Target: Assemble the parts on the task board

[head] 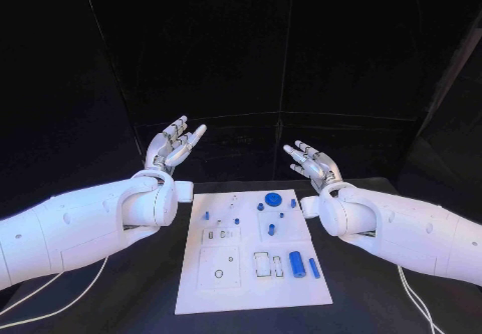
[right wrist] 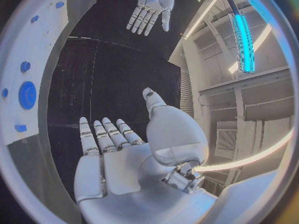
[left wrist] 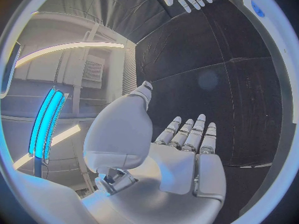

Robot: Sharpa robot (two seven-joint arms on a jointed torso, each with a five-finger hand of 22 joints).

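The white task board (head: 251,292) lies in the middle of the black table. Small blue parts sit on it: a round blue knob (head: 271,197), a blue cylinder (head: 297,264), a slim blue peg (head: 314,268) and several smaller pieces. My left hand (head: 173,145) is raised above the table behind the board's far left corner, fingers spread, holding nothing. My right hand (head: 313,164) is raised behind the far right corner, likewise open and empty. The left wrist view has my left hand (left wrist: 187,157) flat and open. In the right wrist view my right hand (right wrist: 115,157) is open, with the board (right wrist: 47,59) beside it.
Black table surface (head: 372,292) surrounds the board on both sides. A white cable (head: 60,292) trails over the table at the near left, another cable (head: 417,299) at the near right. Dark curtains stand behind the table.
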